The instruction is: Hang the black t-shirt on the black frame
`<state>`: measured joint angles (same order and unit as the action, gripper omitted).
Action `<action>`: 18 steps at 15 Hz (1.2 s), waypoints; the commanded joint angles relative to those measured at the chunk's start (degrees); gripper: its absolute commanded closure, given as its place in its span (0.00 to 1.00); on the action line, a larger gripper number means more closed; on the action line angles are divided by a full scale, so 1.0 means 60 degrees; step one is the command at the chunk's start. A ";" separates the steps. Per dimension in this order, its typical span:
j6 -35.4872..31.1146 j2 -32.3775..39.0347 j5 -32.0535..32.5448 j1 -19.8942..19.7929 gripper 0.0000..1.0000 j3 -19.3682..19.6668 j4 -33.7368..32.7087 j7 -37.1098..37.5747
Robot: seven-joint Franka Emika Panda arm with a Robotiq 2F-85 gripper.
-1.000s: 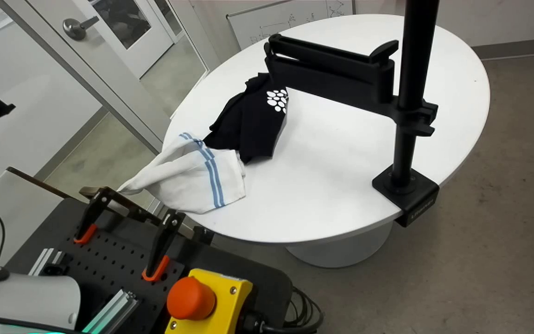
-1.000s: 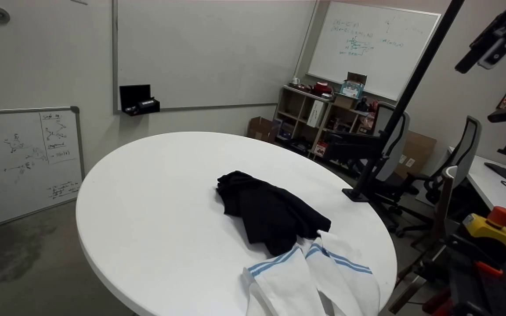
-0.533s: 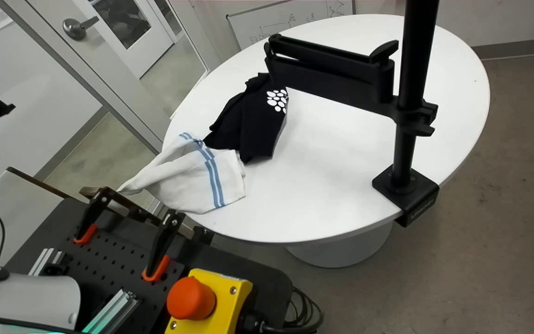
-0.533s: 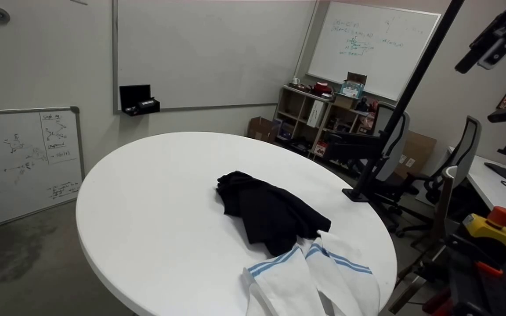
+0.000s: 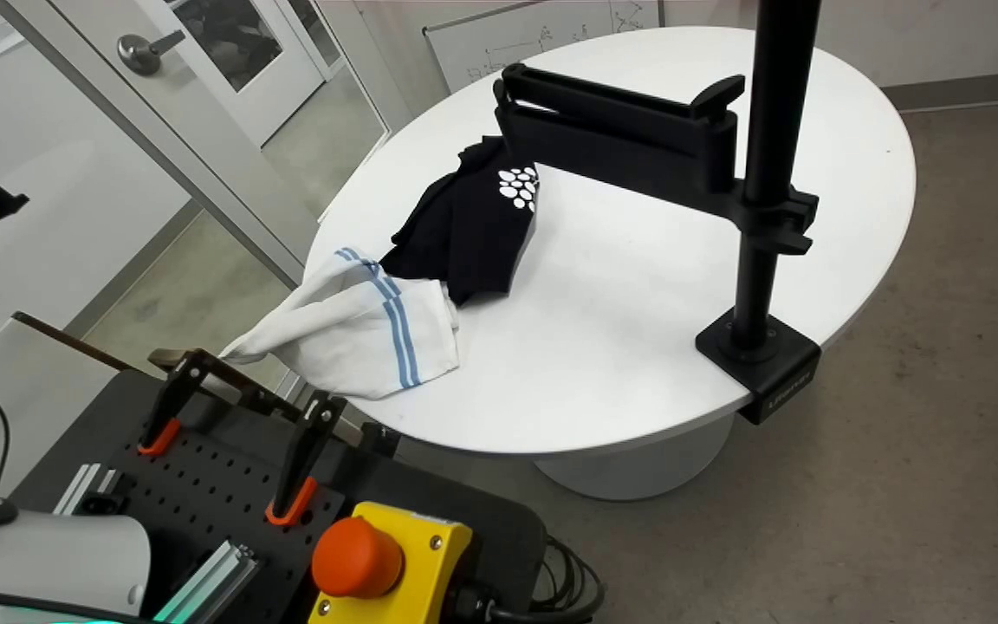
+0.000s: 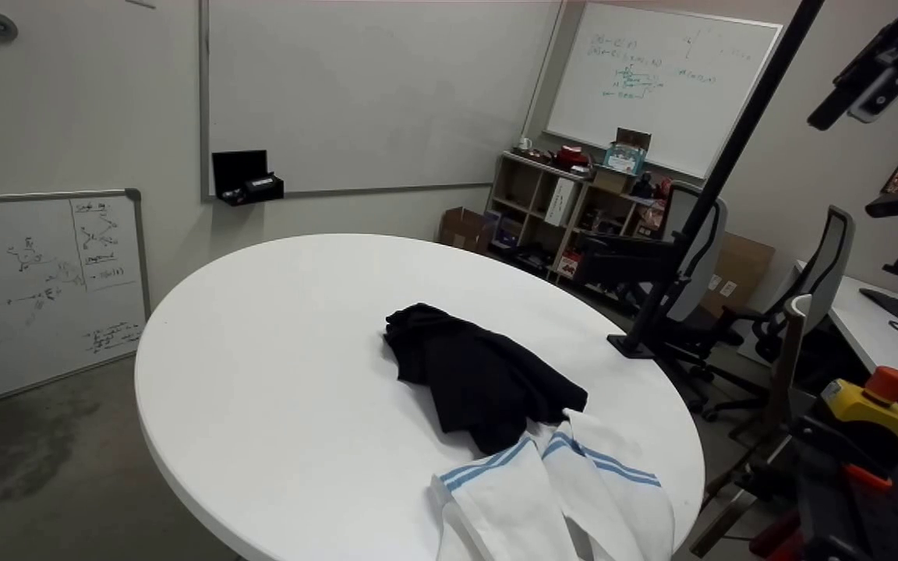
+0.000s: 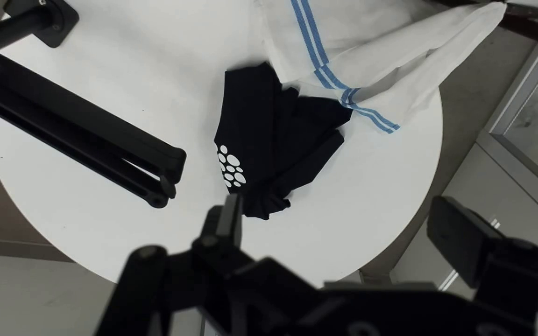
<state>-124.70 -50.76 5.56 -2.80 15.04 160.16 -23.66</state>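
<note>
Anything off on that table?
Yes: the white cloth towel with blue stripes extends past the rim of the round white table, its end bunched. Its striped side meets the crumpled black t-shirt, so it might drag along. No spill or damage seen.

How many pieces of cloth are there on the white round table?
2: the black t-shirt, lying crumpled on the table, and the blue-striped white towel touching it, partly extending past the table's edge. Another could be hidden beneath their folds.
</note>
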 commanded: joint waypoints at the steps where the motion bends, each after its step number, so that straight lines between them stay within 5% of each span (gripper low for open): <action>1: 0.0031 0.0004 -0.0024 -0.0014 0.00 -0.0023 -0.0023 -0.0009; 10: -0.0417 0.1213 0.0038 0.0447 0.00 -0.0600 -0.0190 0.0199; 18: -0.3251 0.3910 0.0119 0.0479 0.00 -0.0864 -0.0270 0.0269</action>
<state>-138.09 -34.69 5.50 0.21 10.77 159.59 -23.34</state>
